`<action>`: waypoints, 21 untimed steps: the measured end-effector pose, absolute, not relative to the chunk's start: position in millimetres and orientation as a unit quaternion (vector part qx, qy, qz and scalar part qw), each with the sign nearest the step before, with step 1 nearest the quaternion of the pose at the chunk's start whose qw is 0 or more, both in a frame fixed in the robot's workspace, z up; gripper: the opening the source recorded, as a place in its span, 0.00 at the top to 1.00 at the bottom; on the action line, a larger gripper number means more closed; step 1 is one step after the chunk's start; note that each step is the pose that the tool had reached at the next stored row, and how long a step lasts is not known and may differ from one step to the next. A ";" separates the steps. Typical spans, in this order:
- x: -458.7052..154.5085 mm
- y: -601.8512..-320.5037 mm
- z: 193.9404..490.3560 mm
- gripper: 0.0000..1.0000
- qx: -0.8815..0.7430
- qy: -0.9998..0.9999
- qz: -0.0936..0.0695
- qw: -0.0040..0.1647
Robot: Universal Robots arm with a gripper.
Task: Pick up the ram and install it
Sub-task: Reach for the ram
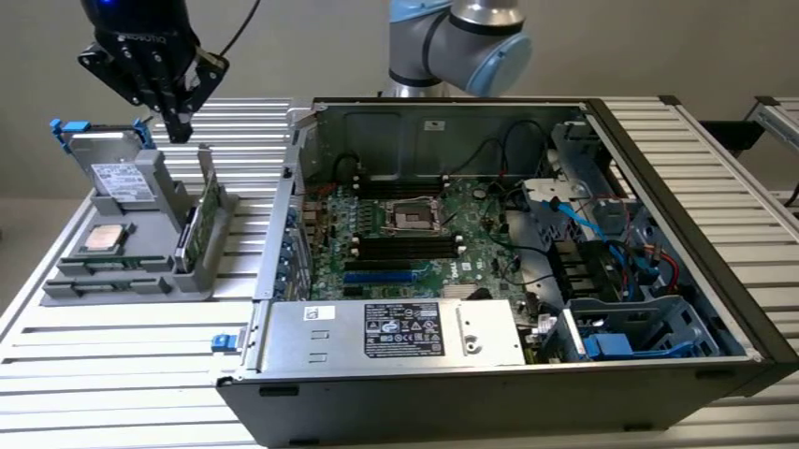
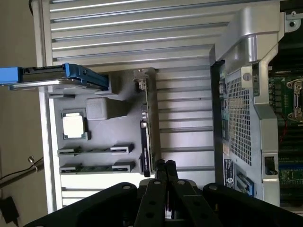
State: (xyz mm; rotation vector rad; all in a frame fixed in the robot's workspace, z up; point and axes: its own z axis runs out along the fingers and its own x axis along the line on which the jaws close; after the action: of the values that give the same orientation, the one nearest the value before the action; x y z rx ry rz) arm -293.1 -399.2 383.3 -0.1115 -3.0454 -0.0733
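Slatted table, closed gripper above tray

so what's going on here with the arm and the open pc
The arm's gripper hangs shut and empty over the grey tray on the exterior view's left. It is well away from the ram, which stands on edge in the tray and is not yet picked up. The open PC case sits beside the tray with its motherboard exposed.

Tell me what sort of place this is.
Probably a robot cell for PC assembly: an open case on a slatted table, a fixture holding the ram, and a robot arm.
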 end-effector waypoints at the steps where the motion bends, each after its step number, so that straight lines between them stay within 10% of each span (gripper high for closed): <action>1: -297.6 -399.2 382.3 0.90 -0.037 -0.998 -0.024 0.047; 21: -376.2 -407.8 361.9 0.90 -0.036 -0.998 -0.026 0.043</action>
State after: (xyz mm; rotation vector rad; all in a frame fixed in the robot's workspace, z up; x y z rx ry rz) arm -376.2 -407.8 361.9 -0.1102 -3.0525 -0.0782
